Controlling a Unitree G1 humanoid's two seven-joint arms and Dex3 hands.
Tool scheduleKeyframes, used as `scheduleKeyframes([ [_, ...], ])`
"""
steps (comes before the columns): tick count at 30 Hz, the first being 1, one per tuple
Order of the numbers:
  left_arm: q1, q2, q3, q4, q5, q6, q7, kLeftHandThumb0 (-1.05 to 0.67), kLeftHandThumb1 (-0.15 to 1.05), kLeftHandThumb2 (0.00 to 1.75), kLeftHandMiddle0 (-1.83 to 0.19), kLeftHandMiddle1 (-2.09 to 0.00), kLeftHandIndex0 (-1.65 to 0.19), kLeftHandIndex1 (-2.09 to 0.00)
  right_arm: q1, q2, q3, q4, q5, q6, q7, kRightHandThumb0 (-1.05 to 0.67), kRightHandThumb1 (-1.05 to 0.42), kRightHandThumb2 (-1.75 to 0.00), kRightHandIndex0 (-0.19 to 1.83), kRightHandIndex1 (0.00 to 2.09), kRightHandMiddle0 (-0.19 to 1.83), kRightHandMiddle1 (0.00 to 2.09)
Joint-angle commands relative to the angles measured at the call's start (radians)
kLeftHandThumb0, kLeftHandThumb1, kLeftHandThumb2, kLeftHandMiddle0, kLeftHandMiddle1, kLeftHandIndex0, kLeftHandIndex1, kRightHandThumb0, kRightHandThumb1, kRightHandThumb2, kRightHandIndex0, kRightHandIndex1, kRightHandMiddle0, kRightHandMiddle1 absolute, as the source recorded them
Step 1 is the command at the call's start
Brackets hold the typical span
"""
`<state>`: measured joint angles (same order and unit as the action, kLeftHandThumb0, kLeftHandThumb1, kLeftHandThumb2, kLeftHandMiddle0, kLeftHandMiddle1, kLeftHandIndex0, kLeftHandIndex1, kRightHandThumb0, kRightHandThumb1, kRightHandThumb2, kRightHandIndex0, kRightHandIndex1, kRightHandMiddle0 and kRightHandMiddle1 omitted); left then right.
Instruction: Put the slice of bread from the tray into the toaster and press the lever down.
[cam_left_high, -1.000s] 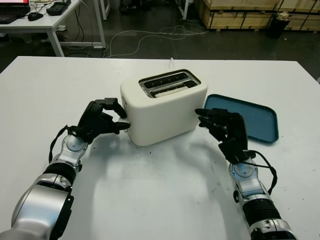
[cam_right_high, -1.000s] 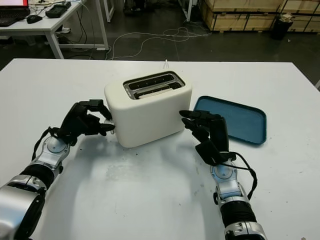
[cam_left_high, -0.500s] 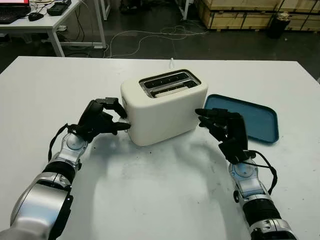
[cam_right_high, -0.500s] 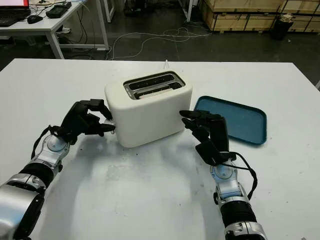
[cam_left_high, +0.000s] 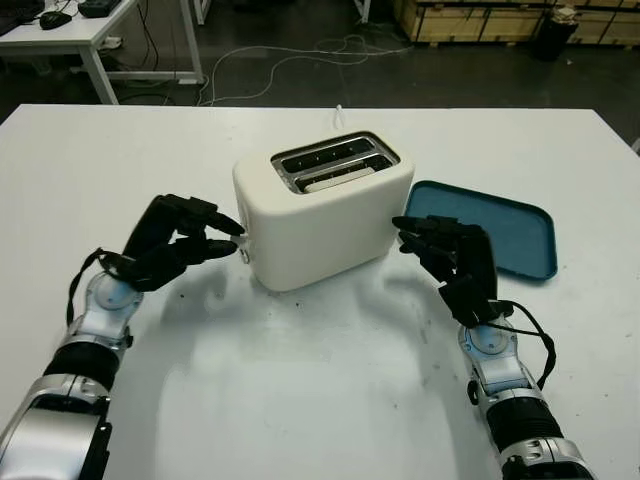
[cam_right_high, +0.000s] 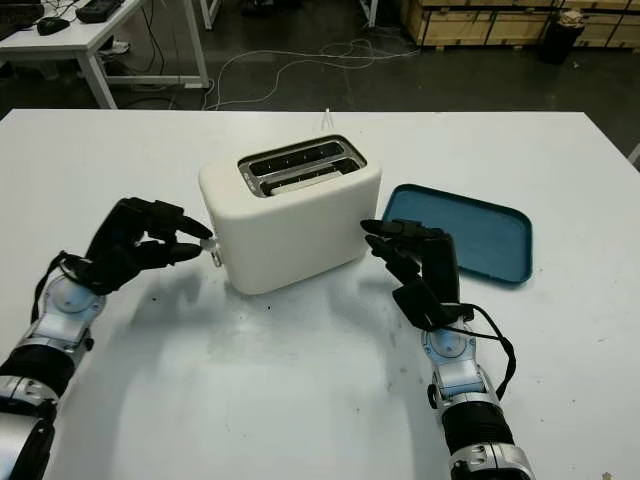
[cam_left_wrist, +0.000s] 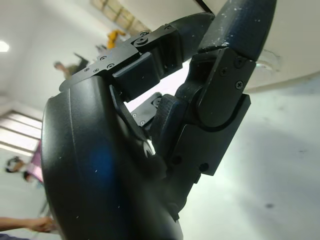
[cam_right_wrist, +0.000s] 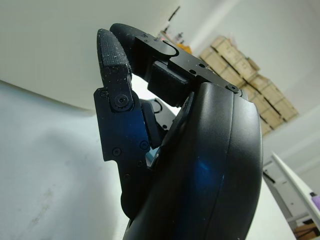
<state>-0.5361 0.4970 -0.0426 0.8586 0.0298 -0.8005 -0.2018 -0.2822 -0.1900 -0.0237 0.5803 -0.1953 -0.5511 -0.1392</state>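
The white toaster (cam_left_high: 325, 215) stands mid-table. A pale slice of bread (cam_left_high: 342, 180) sits low in its near slot. Its small lever (cam_right_high: 214, 249) sticks out low on the left side. My left hand (cam_left_high: 180, 243) is just left of the toaster, fingers curled and holding nothing, its fingertips (cam_right_high: 203, 233) right at the lever. My right hand (cam_left_high: 450, 262) is open by the toaster's right front corner. The blue tray (cam_left_high: 500, 230) lies to the right of the toaster with nothing on it.
A white cable (cam_left_high: 338, 115) runs from behind the toaster to the table's far edge. Beyond that edge are dark floor, a desk (cam_left_high: 60, 30) at far left and wooden crates (cam_left_high: 480, 18) at the back. Bare white tabletop (cam_left_high: 320, 380) lies in front of the toaster.
My left hand has drawn back leftward from the toaster's side, uncovering the lever. The head view has tipped slightly. The right hand has stayed in place.
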Motion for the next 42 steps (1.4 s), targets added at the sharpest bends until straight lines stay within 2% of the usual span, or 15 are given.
scheduleKeyframes([
  [1,-0.008,0.012,0.015,0.003,0.038,-0.03,0.024,-1.05,0.92,0.15,-1.07,-1.74,-1.28,0.0,-0.009,0.004,-0.005,-0.021,0.013,0.02,0.004,-0.55,-0.92,-0.03,0.98,0.95,1.18,0.0],
  [4,-0.019,0.014,0.025,0.023,0.071,-0.059,0.048,-1.05,0.92,0.17,-1.06,-1.75,-1.24,0.0,-0.012,-0.002,-0.003,-0.016,0.01,0.01,0.002,-0.55,-0.92,-0.03,0.98,0.95,1.18,0.0],
  [8,-0.02,0.012,0.034,0.02,0.099,-0.05,0.072,-1.05,0.92,0.17,-1.06,-1.75,-1.24,-0.01,-0.019,-0.009,-0.003,-0.009,0.0,0.003,-0.004,-0.53,-0.92,-0.03,0.98,0.95,1.17,0.0],
  [11,-0.025,0.02,0.045,0.02,0.129,-0.058,0.118,-1.05,0.92,0.19,-1.07,-1.75,-1.23,-0.01,-0.034,-0.031,-0.005,-0.007,-0.011,-0.009,-0.003,-0.51,-0.92,-0.02,0.93,0.94,1.14,0.0],
  [14,-0.041,0.038,0.053,0.037,0.17,-0.079,0.183,-1.05,0.92,0.25,-0.99,-1.75,-1.19,0.0,-0.062,-0.064,-0.025,-0.027,0.029,0.0,0.047,-0.48,-0.92,-0.02,0.89,0.92,1.11,0.0],
  [17,-0.058,0.068,0.054,0.048,0.219,-0.068,0.241,-1.05,0.92,0.3,-0.77,-1.75,-1.14,-0.01,-0.118,-0.1,-0.06,-0.035,0.12,0.01,0.141,-0.48,-0.91,-0.01,0.9,0.9,1.11,0.0],
  [19,-0.07,0.089,0.049,0.054,0.25,-0.059,0.265,-1.05,0.92,0.33,-0.54,-1.75,-1.1,0.0,-0.156,-0.124,-0.08,-0.031,0.166,0.017,0.193,-0.51,-0.89,0.0,0.88,0.81,1.11,0.0],
  [23,-0.098,0.123,0.039,0.066,0.301,-0.06,0.307,-1.05,0.92,0.37,-0.34,-1.75,-1.06,0.0,-0.236,-0.194,-0.102,-0.035,0.192,0.043,0.269,-0.51,-0.86,0.0,0.86,0.68,1.06,0.0],
  [28,-0.141,0.16,0.025,0.079,0.359,-0.05,0.351,-1.05,0.92,0.44,-0.34,-1.75,-1.06,-0.01,-0.333,-0.255,-0.112,-0.017,0.214,0.079,0.354,-0.49,-0.79,0.0,0.99,0.34,1.02,0.0],
  [35,-0.201,0.202,-0.012,0.079,0.428,-0.028,0.369,-1.05,0.92,0.51,-0.42,-1.75,-1.11,-0.07,-0.448,-0.326,-0.067,0.075,0.12,0.069,0.385,-0.54,-0.76,0.0,1.01,0.24,1.0,0.0],
  [36,-0.209,0.208,-0.019,0.077,0.435,-0.026,0.364,-1.05,0.92,0.51,-0.44,-1.75,-1.07,-0.2,-0.46,-0.336,-0.053,0.085,0.098,0.069,0.386,-0.56,-0.77,-0.01,1.01,0.23,0.99,0.0],
  [37,-0.218,0.215,-0.027,0.074,0.442,-0.025,0.355,-1.05,0.92,0.52,-0.47,-1.75,-0.71,-0.98,-0.474,-0.342,-0.04,0.098,0.08,0.067,0.392,-0.57,-0.77,0.0,1.0,0.22,0.99,0.0],
  [38,-0.226,0.222,-0.034,0.069,0.447,-0.02,0.347,-1.05,0.92,0.53,-0.48,-1.75,-0.5,-1.35,-0.488,-0.347,-0.026,0.113,0.06,0.061,0.393,-0.57,-0.76,0.0,1.0,0.21,0.98,0.0],
  [40,-0.239,0.232,-0.044,0.055,0.456,-0.008,0.331,-1.05,0.92,0.53,-0.5,-1.75,-0.33,-1.66,-0.512,-0.352,0.002,0.138,0.024,0.057,0.393,-0.57,-0.77,0.0,0.97,0.19,0.96,0.0],
  [42,-0.251,0.242,-0.052,0.043,0.462,-0.001,0.32,-1.05,0.92,0.52,-0.51,-1.75,-0.3,-1.72,-0.535,-0.356,0.027,0.155,-0.008,0.055,0.393,-0.58,-0.76,0.0,0.96,0.19,0.95,0.0],
])
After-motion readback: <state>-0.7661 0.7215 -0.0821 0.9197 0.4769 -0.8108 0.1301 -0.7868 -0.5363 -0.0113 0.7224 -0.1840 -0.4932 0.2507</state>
